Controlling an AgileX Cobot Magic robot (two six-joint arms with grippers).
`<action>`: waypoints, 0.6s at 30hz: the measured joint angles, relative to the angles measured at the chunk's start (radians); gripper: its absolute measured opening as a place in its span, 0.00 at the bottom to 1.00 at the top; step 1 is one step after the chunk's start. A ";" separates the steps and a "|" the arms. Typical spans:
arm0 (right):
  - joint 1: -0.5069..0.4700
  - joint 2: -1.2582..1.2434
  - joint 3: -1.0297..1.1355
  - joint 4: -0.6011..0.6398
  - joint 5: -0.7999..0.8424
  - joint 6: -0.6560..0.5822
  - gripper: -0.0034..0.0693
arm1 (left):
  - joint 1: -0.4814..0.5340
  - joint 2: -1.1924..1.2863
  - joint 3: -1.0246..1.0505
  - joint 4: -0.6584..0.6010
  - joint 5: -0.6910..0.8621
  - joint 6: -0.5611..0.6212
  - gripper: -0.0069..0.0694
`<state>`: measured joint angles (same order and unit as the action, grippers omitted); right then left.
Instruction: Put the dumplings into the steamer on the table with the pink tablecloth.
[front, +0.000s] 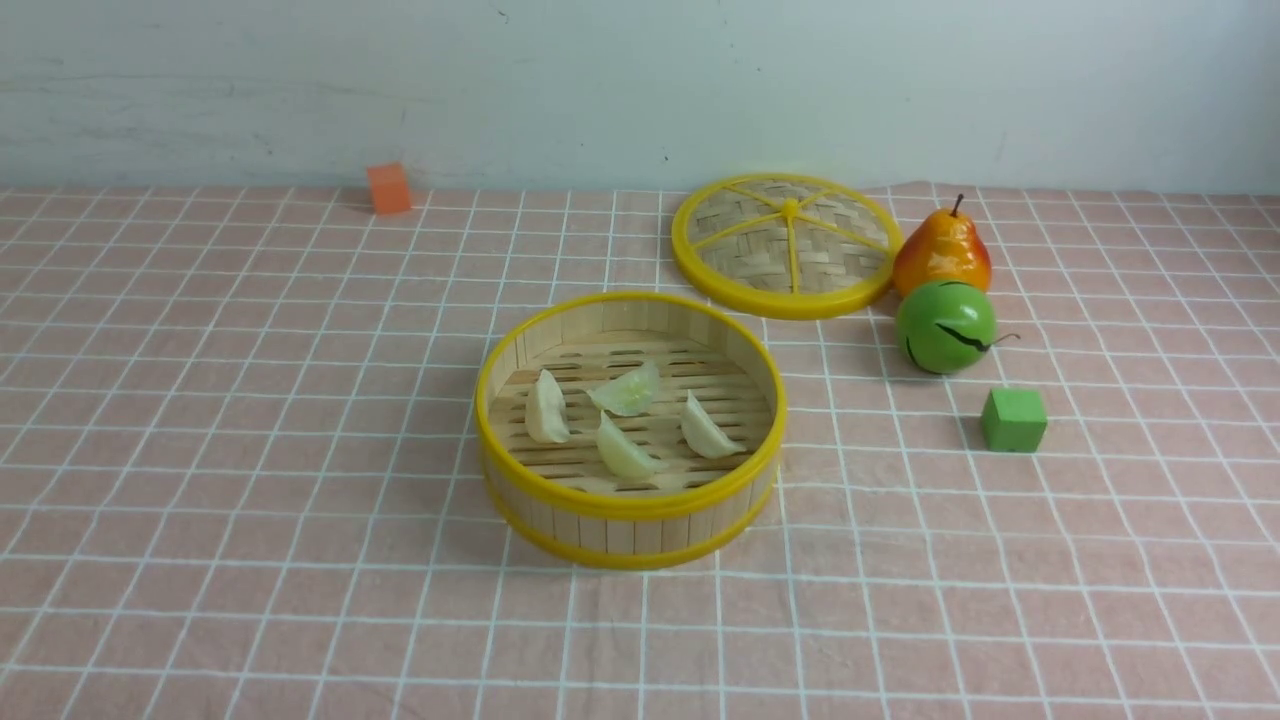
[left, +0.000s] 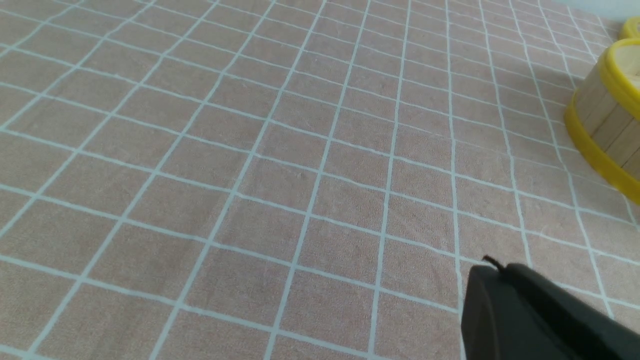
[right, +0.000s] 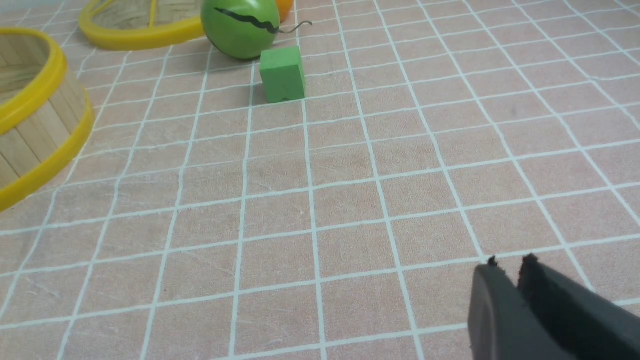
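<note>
Pale cream pleated dumplings (front: 628, 420), all four, lie on the slatted floor of the round yellow-rimmed bamboo steamer (front: 610, 530) on the pink-clothed counter (front: 250, 450); loading looks finished, so only withdrawal remains. Left tool (left: 492, 270) is closed and empty; right tool (right: 507, 267) is slightly parted and empty. Both arms are out of the front view.

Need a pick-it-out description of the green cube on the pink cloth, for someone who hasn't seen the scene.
Start at the steamer in the middle of the pink tablecloth, then look to the robot's right, where a pear and a round green fruit sit beside the lid. The green cube stands just nearer the robot than that fruit, apart from it. It's the only green thing with flat faces; the other cube is orange, by the far wall.
</note>
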<state>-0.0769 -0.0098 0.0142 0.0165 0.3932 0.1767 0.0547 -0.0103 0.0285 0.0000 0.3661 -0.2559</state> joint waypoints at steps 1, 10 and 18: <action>0.000 0.000 0.000 0.000 0.000 0.000 0.15 | 0.000 0.000 0.000 0.000 0.000 0.000 0.07; 0.000 0.000 0.000 0.000 0.000 0.000 0.16 | -0.022 0.000 0.000 0.000 -0.001 0.000 0.07; 0.000 0.000 0.000 0.000 0.000 0.000 0.18 | -0.022 0.000 0.000 0.000 -0.001 0.000 0.07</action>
<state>-0.0769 -0.0098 0.0142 0.0165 0.3932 0.1767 0.0323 -0.0103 0.0285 0.0000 0.3654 -0.2559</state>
